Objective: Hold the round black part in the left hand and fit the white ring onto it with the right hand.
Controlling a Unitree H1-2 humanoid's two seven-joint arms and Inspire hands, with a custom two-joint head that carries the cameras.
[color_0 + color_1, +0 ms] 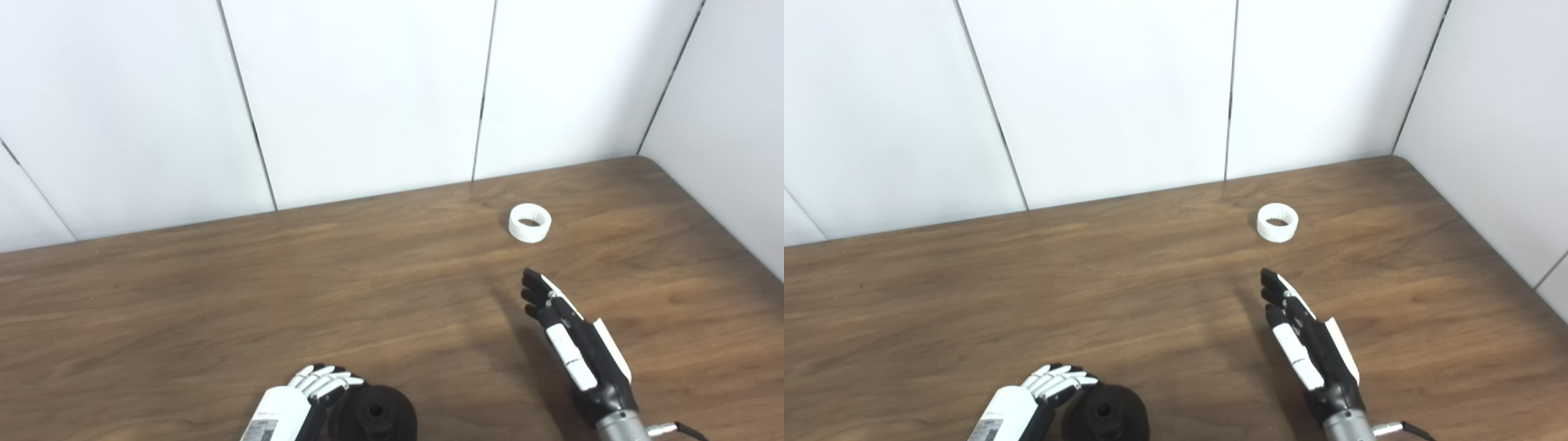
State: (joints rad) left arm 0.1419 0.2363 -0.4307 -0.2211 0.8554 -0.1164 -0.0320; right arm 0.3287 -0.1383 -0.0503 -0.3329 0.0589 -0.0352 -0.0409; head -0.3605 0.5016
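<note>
Reaching for the small white toothed plastic ring [530, 223] at right of centre on the brown wooden desk [184, 318], the right hand [572, 343] hangs flat, fingers extended, empty; it should close evenly round the rim. At bottom centre, the left hand [1047, 386] curls against the round black part [1105, 419]. Both views match; neither shows whether it is gripped.

Setting: a bare test cell of the lab or workshop kind, not a home. A wood-grain table [184, 294] fills the lower half of the frame, its far right corner rounded. Plain white wall panels [361, 92], split by thin dark seams, close it in along the top and down the right edge, meeting in a corner at upper right. No furnishing or decoration shows. The only loose items are machine-style parts: a white ring [530, 223] right of centre and a round black part [373, 419] at the bottom edge.
</note>
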